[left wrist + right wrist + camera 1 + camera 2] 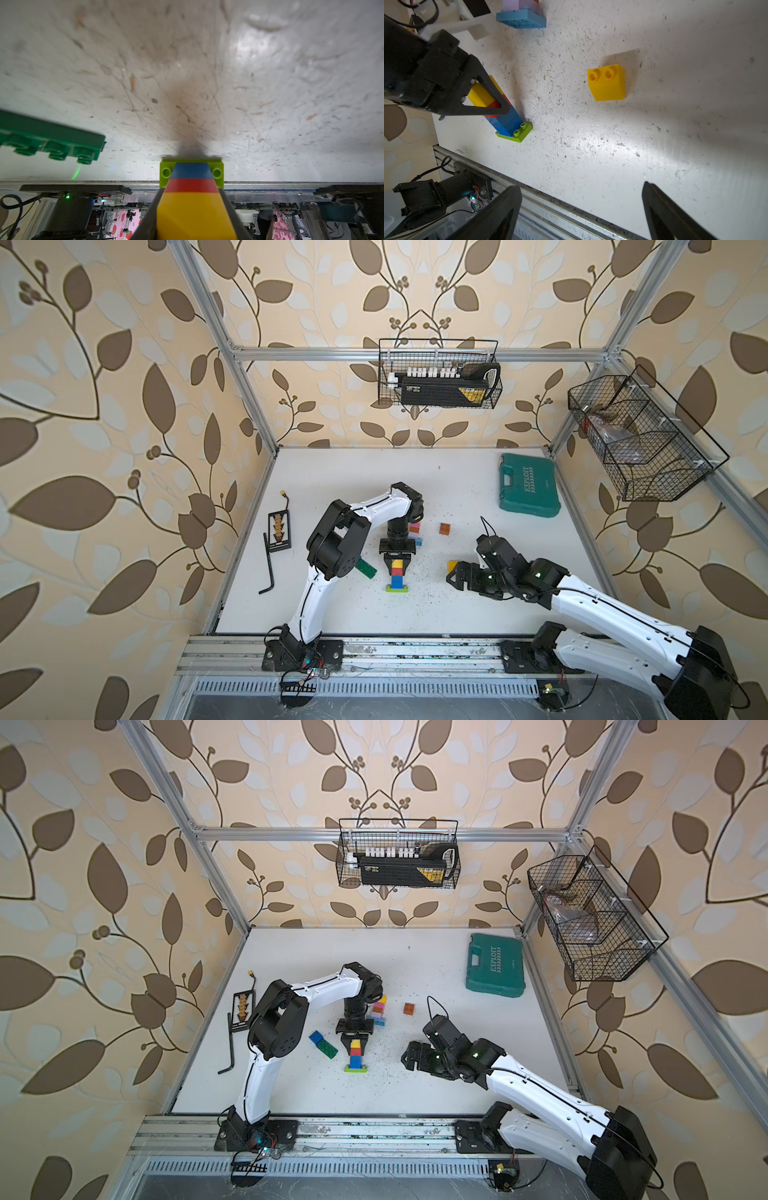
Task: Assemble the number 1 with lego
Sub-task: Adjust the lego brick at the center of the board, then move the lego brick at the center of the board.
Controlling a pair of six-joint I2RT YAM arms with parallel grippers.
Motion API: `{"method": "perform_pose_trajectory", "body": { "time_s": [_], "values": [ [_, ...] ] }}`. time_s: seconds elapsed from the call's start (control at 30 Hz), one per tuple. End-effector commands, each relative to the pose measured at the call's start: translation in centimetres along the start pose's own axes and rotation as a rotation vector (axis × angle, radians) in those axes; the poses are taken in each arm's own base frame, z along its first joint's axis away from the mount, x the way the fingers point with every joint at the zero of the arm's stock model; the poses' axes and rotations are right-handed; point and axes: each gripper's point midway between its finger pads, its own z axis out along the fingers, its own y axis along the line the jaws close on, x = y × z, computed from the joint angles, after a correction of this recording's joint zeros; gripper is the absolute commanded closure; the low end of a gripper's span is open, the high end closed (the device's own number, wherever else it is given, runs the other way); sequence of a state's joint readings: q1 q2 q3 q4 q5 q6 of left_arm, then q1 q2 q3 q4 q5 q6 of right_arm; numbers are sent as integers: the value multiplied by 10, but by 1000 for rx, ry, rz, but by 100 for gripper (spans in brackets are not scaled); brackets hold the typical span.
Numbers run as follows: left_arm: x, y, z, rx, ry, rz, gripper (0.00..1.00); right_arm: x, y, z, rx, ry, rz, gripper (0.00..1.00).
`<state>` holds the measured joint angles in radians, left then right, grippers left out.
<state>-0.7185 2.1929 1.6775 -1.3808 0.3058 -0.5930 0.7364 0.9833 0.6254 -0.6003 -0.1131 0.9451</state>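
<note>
Reach favours the right gripper (579,186), fingers (500,209) spread and empty, with the loose yellow brick (452,565) just beside it at 3 o'clock from the upright stack (398,583), whose yellow top brick (195,214) the left gripper (398,567) pinches from the 12 o'clock side.

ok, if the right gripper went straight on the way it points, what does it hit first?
Probably the loose yellow brick, lying on the table ahead of the open right gripper, between its finger lines. The stack held by the left gripper sits off to one side. Depth is unclear.
</note>
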Motion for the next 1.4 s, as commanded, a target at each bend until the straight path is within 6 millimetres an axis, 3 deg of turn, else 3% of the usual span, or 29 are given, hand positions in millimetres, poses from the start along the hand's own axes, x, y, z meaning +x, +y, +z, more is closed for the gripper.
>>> {"method": "perform_pose_trajectory", "body": {
  "time_s": [0.0, 0.13, 0.23, 0.47, 0.57, 0.7, 0.8, 0.93, 1.27, 1.37],
  "values": [
    [-17, -1, -3, 8, -41, 24, 61, 2, 0, 4, -7, 14, 2, 6],
    [-21, 2, -13, -1, -67, 15, 45, 3, 1, 4, -11, 20, 3, 7],
    [-19, 4, -23, -3, -91, -2, 38, 2, 2, 3, -13, 18, 2, 6],
    [2, -12, -58, 113, -207, -20, 33, 3, 3, 4, -19, 19, 16, 7],
    [18, -15, -63, 131, -266, -28, 33, 2, 2, 4, -13, 21, 17, 7],
    [45, -18, -47, 148, -315, -60, 38, 2, 1, 5, -5, 18, 25, 8],
    [63, -22, -22, 144, -338, -89, 57, 1, -1, 6, 5, 14, 38, 9],
    [76, -28, 14, 144, -341, -113, 68, 2, 0, 7, 5, 20, 42, 10],
    [50, -11, 36, 5, -370, -120, 80, 2, 1, -1, 13, 23, 29, 12],
    [41, -1, 42, -19, -346, -142, 88, 2, -1, -4, 12, 11, 29, 12]
  ]
}}
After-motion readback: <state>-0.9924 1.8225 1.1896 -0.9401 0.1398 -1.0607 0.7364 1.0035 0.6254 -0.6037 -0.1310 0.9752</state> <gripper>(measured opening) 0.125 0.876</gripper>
